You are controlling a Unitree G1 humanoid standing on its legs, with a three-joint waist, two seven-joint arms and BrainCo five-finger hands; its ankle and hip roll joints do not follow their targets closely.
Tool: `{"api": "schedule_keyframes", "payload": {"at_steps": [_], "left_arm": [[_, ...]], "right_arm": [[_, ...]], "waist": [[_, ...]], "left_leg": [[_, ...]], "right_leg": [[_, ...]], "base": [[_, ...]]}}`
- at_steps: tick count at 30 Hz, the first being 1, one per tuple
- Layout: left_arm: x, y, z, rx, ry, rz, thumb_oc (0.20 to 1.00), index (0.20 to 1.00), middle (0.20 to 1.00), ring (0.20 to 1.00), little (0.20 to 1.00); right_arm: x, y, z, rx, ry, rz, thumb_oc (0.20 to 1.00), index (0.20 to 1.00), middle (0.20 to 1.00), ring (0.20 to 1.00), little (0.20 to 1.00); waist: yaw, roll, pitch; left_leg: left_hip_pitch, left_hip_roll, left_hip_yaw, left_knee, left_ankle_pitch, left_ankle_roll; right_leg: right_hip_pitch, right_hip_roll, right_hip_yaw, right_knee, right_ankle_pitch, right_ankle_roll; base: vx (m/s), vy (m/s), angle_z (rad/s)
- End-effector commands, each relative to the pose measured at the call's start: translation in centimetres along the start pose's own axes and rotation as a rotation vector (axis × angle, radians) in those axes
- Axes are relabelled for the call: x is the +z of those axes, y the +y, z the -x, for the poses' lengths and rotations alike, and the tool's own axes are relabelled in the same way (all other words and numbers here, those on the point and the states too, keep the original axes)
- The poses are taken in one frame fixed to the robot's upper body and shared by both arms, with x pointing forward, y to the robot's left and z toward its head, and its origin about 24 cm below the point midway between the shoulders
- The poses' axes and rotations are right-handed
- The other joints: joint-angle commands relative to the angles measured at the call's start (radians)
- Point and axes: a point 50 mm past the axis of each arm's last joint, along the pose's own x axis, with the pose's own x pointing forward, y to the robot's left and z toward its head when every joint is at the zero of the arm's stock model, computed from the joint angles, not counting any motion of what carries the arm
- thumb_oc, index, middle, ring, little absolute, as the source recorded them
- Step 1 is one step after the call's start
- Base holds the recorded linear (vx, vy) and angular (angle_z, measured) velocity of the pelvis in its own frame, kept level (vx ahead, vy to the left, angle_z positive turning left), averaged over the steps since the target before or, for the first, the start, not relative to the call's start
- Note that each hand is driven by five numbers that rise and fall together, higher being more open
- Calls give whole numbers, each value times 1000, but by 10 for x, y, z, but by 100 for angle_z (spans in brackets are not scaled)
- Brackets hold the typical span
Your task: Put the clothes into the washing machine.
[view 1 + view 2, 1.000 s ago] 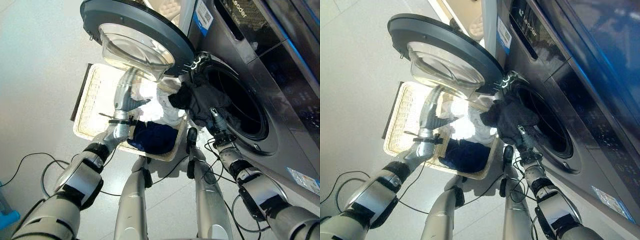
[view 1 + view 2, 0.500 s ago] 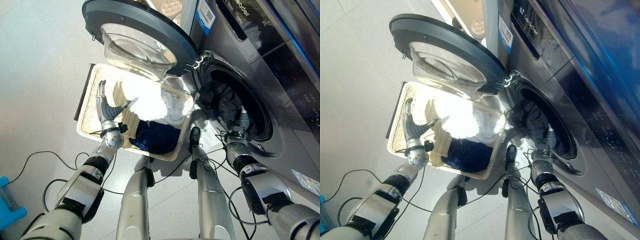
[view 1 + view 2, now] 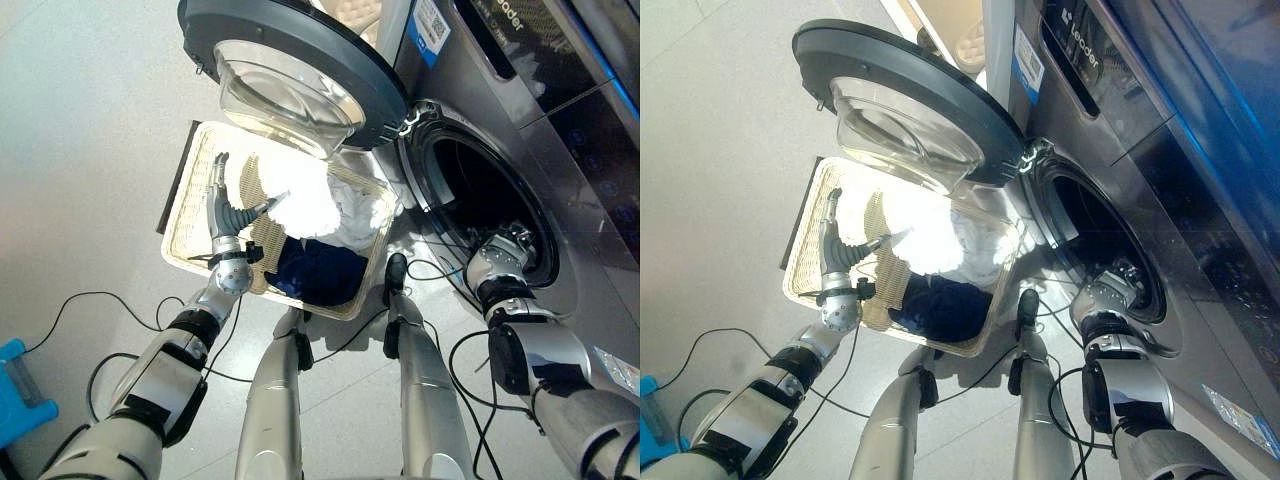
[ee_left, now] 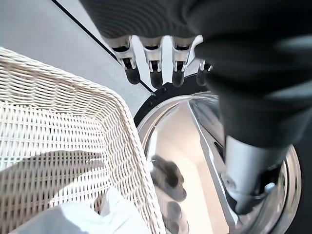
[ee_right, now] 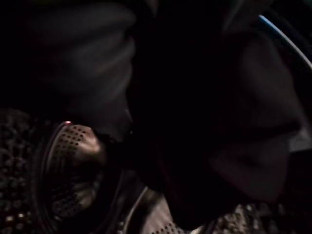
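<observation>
My right hand (image 3: 505,243) is inside the washing machine (image 3: 560,150) at 3 o'clock; I cannot tell its fingers. My left hand (image 3: 232,205), fingers straight, should grab clothes (image 3: 320,272) next.

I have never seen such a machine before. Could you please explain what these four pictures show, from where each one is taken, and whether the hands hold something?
This is a humanoid robot loading laundry. Two pictures come from cameras in its head, looking down; the other two come from cameras on its wrists.

The head views show a washing machine with its round door swung open, and a wicker basket on the floor holding white clothes and a dark blue garment.

The left hand hovers over the basket, fingers straight, holding nothing. The right arm reaches into the drum; its wrist view shows dark cloth inside, but the fingers are hidden.
</observation>
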Motion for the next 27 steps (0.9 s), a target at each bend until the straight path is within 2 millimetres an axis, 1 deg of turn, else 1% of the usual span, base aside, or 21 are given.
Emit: {"api": "schedule_keyframes", "payload": {"at_steps": [1, 4, 9, 10, 11, 12, 13, 14, 15, 16, 17, 18, 19, 20, 21, 22, 23, 24, 27], "left_arm": [[14, 3, -11, 28, -51, 64, 1000, 1000, 1000, 1000, 1000], [15, 0, -10, 7, -49, 61, 1000, 1000, 1000, 1000, 1000], [20, -7, -9, -76, -97, 26, 1000, 1000, 1000, 1000, 1000], [23, -13, -8, -139, -128, -5, 1000, 1000, 1000, 1000, 1000], [23, -15, -7, -171, -129, -11, 1000, 1000, 1000, 1000, 1000], [26, -22, -7, -270, -167, -81, 1000, 1000, 1000, 1000, 1000], [27, -23, -8, -279, -177, -89, 1000, 1000, 1000, 1000, 1000], [27, -27, -8, -354, -194, -139, 1000, 1000, 1000, 1000, 1000], [27, -28, -7, -383, -209, -165, 1000, 1000, 1000, 1000, 1000], [28, -30, -8, -419, -232, -206, 1000, 1000, 1000, 1000, 1000], [27, -32, -7, -459, -249, -246, 1000, 1000, 1000, 1000, 1000], [27, -33, -8, -547, -290, -328, 1000, 1000, 1000, 1000, 1000], [26, -35, -7, -590, -287, -345, 1000, 1000, 1000, 1000, 1000], [27, -35, -8, -595, -291, -345, 1000, 1000, 1000, 1000, 1000], [24, -38, -6, -683, -286, -394, 1000, 1000, 1000, 1000, 1000], [23, -39, -5, -705, -284, -407, 1000, 1000, 1000, 1000, 1000], [19, -40, -2, -787, -271, -448, 1000, 1000, 1000, 1000, 1000], [20, -40, -4, -796, -271, -452, 1000, 1000, 1000, 1000, 1000], [19, -44, 0, -911, -246, -476, 1000, 1000, 1000, 1000, 1000]], "right_arm": [[34, 48, -23, 148, -189, -52, 200, 200, 200, 200, 200], [40, 54, -27, 163, -216, -56, 200, 200, 200, 200, 200], [45, 56, -31, 154, -213, -20, 200, 200, 200, 200, 200], [48, 48, -34, 119, -201, 29, 341, 341, 341, 341, 341], [50, 45, -35, 101, -195, 47, 711, 711, 711, 711, 711], [55, 34, -38, -5, -172, 141, 1000, 1000, 1000, 1000, 1000], [54, 35, -39, -19, -167, 159, 1000, 1000, 1000, 1000, 1000], [56, 34, -42, -112, -141, 277, 1000, 1000, 1000, 1000, 1000], [58, 34, -43, -130, -142, 333, 1000, 1000, 1000, 1000, 1000], [58, 39, -45, -132, -141, 420, 1000, 1000, 1000, 1000, 1000], [59, 41, -46, -134, -142, 494, 1000, 1000, 1000, 1000, 1000], [54, 50, -47, -162, -138, 679, 1000, 1000, 1000, 1000, 1000], [54, 49, -48, -173, -137, 746, 1000, 1000, 1000, 1000, 1000], [53, 51, -48, -170, -138, 759, 1000, 1000, 1000, 1000, 1000], [50, 54, -48, -172, -128, 838, 1000, 1000, 1000, 1000, 1000], [49, 54, -48, -176, -124, 862, 1000, 1000, 1000, 1000, 1000], [47, 58, -49, -157, -117, 955, 1000, 1000, 1000, 1000, 1000], [46, 60, -50, -150, -113, 964, 1000, 1000, 1000, 1000, 1000], [39, 67, -50, -124, -96, 1096, 1000, 1000, 1000, 1000, 1000]], "waist": [[8, 51, -27], [9, 51, -27], [9, 53, -27], [8, 52, -27], [7, 52, -27], [4, 53, -27], [4, 54, -27], [1, 55, -27], [0, 56, -27], [0, 56, -27], [-2, 58, -27], [-6, 63, -27], [-6, 66, -27], [-6, 67, -27], [-8, 74, -27], [-8, 75, -27], [-10, 83, -27], [-10, 84, -27], [-11, 98, -27]], "left_leg": [[-44, -83, -5, 58, -71, -21], [-43, -83, -7, 61, -75, -21], [-42, -81, -7, 61, -75, -21], [-43, -79, -7, 61, -75, -20], [-34, -79, -6, 63, -85, -22], [-31, -76, -3, 62, -84, -23], [-37, -76, -2, 61, -76, -21], [-29, -74, 1, 58, -81, -23], [-27, -72, 2, 57, -80, -23], [-33, -71, 5, 52, -70, -21], [-26, -70, 7, 51, -75, -22], [-28, -70, 15, 45, -64, -20], [-22, -70, 16, 44, -70, -21], [-28, -70, 17, 42, -63, -20], [-21, -71, 25, 41, -69, -20], [-20, -71, 27, 42, -70, -20], [-17, -72, 29, 39, -68, -19], [-24, -72, 30, 38, -61, -18], [-17, -74, 35, 39, -69, -17]], "right_leg": [[-2, -15, -119, 136, -109, 101], [0, -18, -120, 138, -108, 103], [-2, -19, -120, 139, -106, 103], [-5, -20, -120, 142, -104, 103], [3, -20, -119, 146, -114, 106], [6, -20, -118, 146, -114, 106], [0, -19, -118, 142, -106, 104], [5, -18, -116, 144, -112, 106], [7, -17, -114, 143, -112, 106], [2, -16, -116, 138, -103, 103], [7, -16, -116, 138, -109, 105], [3, -13, -114, 126, -98, 100], [8, -14, -113, 126, -103, 103], [2, -14, -114, 122, -96, 101], [8, -14, -114, 120, -103, 102], [9, -13, -113, 121, -105, 102], [11, -15, -112, 115, -102, 102], [6, -15, -112, 112, -96, 99], [8, -17, -108, 113, -104, 101]], "base": [[0, 0, 0], [0, 0, 0], [0, 0, 0], [0, 0, 0], [31, 18, 1], [0, 0, 0], [14, 31, 2], [0, 0, 0], [11, 33, 0], [5, 30, -1], [-11, 62, -1], [22, 67, -1], [-9, 57, -2], [16, 46, -4], [1, 37, -4], [20, 63, -5], [-9, 39, -3], [7, 53, -3], [10, 44, 0]]}}
